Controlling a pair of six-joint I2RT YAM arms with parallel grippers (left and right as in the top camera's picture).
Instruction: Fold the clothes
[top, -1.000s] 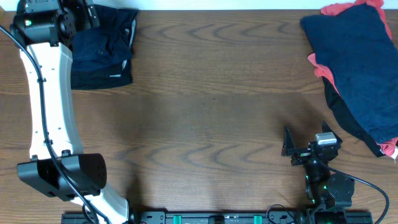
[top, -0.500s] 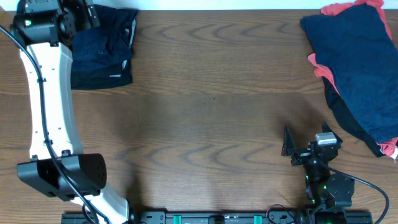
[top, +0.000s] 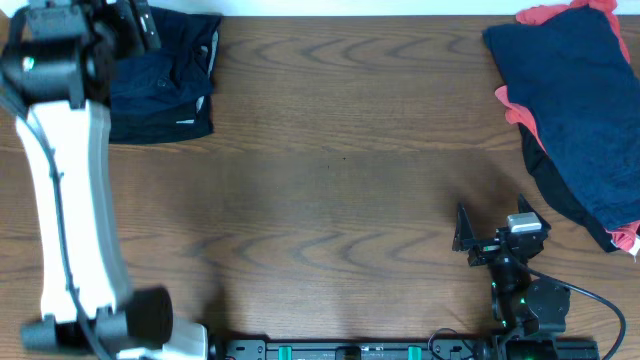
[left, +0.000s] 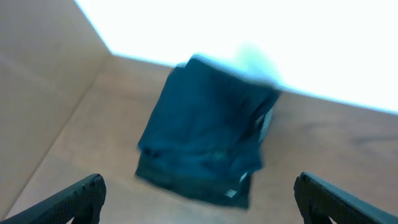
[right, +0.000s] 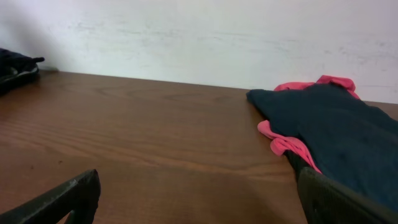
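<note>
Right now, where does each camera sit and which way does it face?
Overhead: above the table, looking straight down; left arm and right pincer show.
Left wrist: aimed down at the folded navy garment; open left pincer tips at bottom corners.
Right wrist: low, facing across toward the wall; clothes pile right, open fingertips at bottom.
Shared: overhead shows garment and pile too.

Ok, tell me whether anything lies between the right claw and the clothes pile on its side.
Nothing visible does. Only bare table lies between the right claw and the pile of navy, coral and black clothes at the far right.
</note>
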